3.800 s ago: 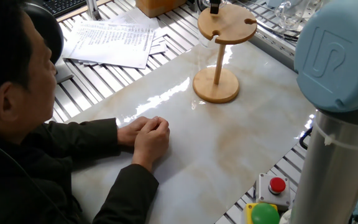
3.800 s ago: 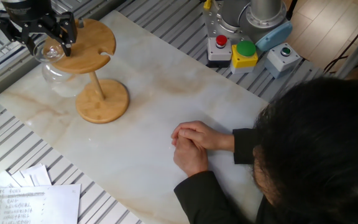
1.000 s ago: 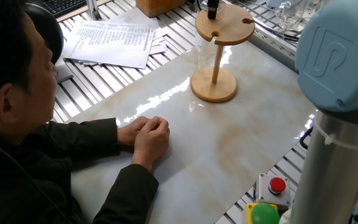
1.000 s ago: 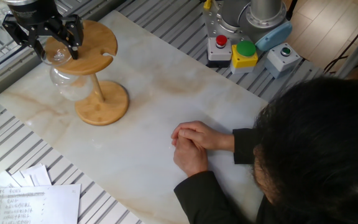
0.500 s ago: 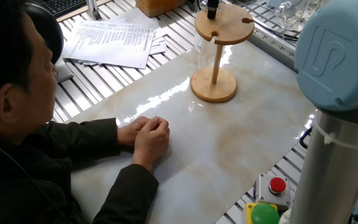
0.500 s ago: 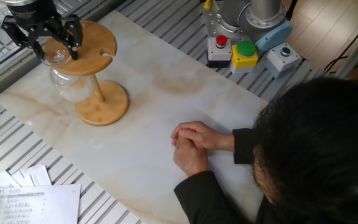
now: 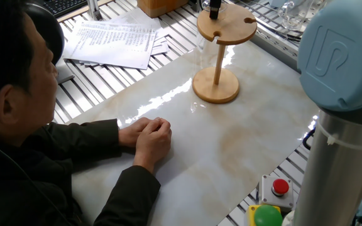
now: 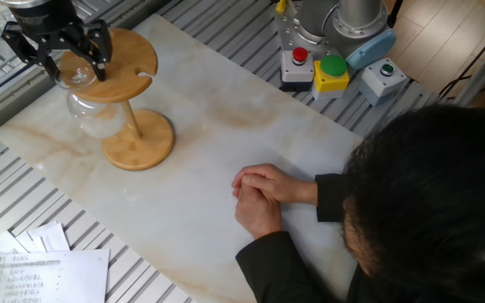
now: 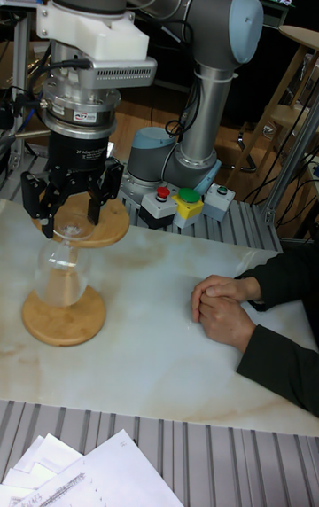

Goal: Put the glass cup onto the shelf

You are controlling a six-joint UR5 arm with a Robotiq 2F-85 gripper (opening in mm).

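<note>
The gripper (image 9: 71,197) is right over the edge of the shelf (image 8: 129,52). Its fingers (image 9: 42,206) are spread open around the foot of the cup (image 9: 64,275) and do not squeeze it. The cup hangs upside down from a notch in the top disc, with its round bowl under the disc, beside the post. The shelf stands on the tabletop (image 8: 226,151). A man's hands (image 8: 259,192) rest there too, well apart from it.

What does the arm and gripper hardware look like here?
The UR5 arm has silver tube links and light blue joint caps. At the wrist, a white block sits above a silver ring and a black cylinder. The gripper is black with spread claw-like fingers. Black cables trail beside the wrist.
</note>
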